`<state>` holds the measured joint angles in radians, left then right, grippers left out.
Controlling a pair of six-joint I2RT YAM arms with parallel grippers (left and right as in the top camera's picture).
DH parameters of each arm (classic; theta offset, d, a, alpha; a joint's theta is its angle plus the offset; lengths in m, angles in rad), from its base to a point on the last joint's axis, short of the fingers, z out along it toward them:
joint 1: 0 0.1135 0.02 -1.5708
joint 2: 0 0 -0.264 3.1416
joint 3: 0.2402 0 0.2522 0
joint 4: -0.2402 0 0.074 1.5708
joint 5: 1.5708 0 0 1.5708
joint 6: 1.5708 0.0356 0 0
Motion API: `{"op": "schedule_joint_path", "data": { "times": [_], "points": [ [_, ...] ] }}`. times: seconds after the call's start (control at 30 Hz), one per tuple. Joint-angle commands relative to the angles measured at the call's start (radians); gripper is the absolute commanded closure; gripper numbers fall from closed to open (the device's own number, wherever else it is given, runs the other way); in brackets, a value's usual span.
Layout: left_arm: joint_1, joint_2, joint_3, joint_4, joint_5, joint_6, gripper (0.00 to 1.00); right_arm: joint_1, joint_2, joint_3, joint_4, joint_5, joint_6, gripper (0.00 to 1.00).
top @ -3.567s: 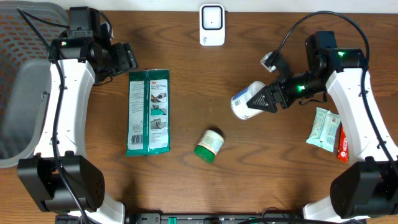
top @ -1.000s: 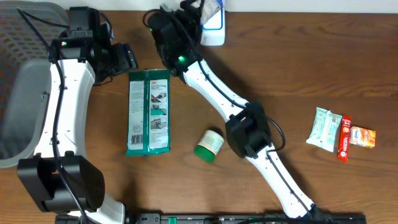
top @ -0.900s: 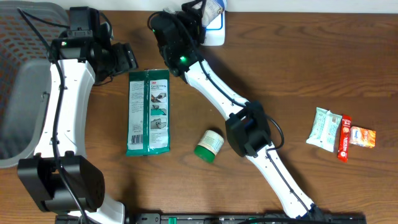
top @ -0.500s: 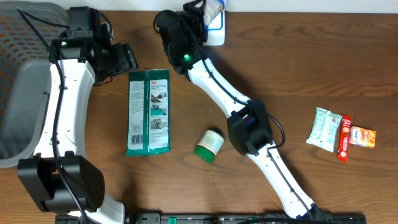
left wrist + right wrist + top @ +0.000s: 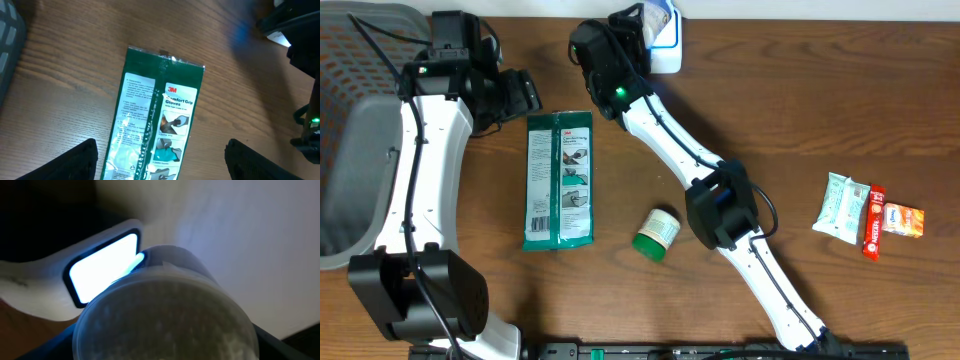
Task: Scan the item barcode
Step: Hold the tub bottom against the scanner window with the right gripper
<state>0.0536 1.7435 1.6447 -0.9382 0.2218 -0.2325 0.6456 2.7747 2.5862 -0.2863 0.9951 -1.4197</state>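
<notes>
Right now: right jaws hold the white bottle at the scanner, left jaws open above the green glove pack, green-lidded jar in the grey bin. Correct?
One error: the green-lidded jar is not in the grey bin; the overhead view shows it lying on the table, right of the green glove pack. The rest stands: white bottle at the scanner, left jaws open.

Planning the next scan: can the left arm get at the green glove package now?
Probably yes. The left gripper hangs open by the top end of the green glove package, nothing between them. The right arm, holding a white container at the scanner, passes clear of it.
</notes>
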Motion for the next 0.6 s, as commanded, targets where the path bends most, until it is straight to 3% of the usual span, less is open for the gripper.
{"op": "schedule_joint_path", "data": {
  "times": [0.0, 0.57],
  "points": [
    [0.003, 0.005, -0.001, -0.003, -0.01, 0.002, 0.19, -0.027, 0.014, 0.013, -0.021, -0.009, -0.018, 0.99],
    [0.003, 0.005, -0.001, -0.003, -0.01, 0.002, 0.19, -0.055, 0.014, 0.013, -0.021, -0.003, -0.089, 0.99]
  ]
}}
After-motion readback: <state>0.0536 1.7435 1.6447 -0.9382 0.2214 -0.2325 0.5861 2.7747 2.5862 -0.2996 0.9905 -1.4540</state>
